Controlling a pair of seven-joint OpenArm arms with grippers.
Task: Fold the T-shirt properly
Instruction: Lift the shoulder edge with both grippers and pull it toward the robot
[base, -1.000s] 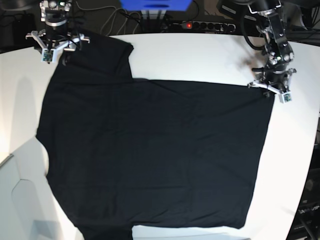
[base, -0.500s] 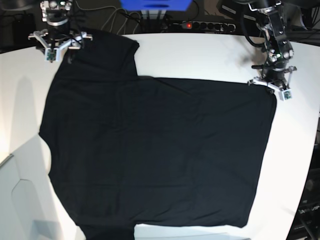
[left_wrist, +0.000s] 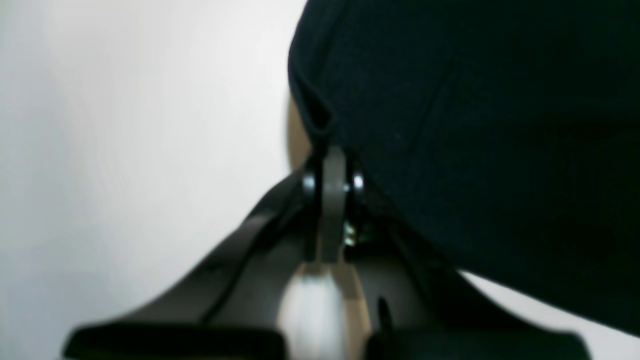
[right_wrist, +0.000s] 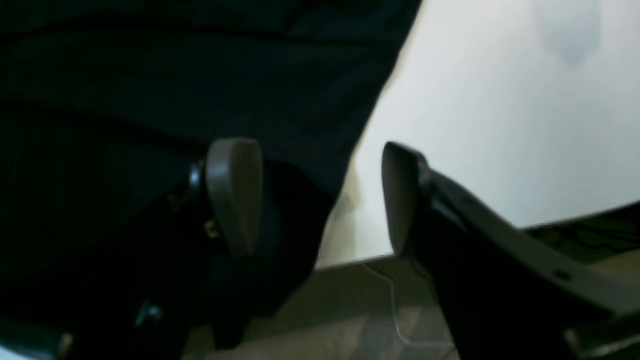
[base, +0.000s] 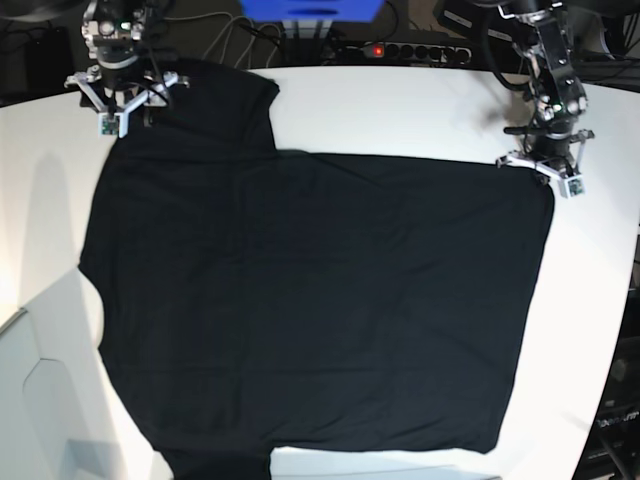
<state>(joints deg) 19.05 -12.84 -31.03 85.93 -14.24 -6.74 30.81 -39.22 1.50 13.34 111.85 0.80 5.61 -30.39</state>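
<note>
Clearly the T-shirt (base: 320, 300) is soft and limp; the left tool (left_wrist: 327, 150) pinches its upper-right corner, while the right tool (right_wrist: 320, 195) gapes released at upper left.

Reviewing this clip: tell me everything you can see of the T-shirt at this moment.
The T-shirt is plain black cloth, spread nearly flat with faint wrinkles on the white table, covering most of it. One short sleeve points to the far edge; another hangs past the near edge. No tag or print shows. The left hand is shut on a far hem corner, the cloth puckered between its fingers. The right hand is open at the far sleeve's edge, one finger over cloth, one over bare table.
</note>
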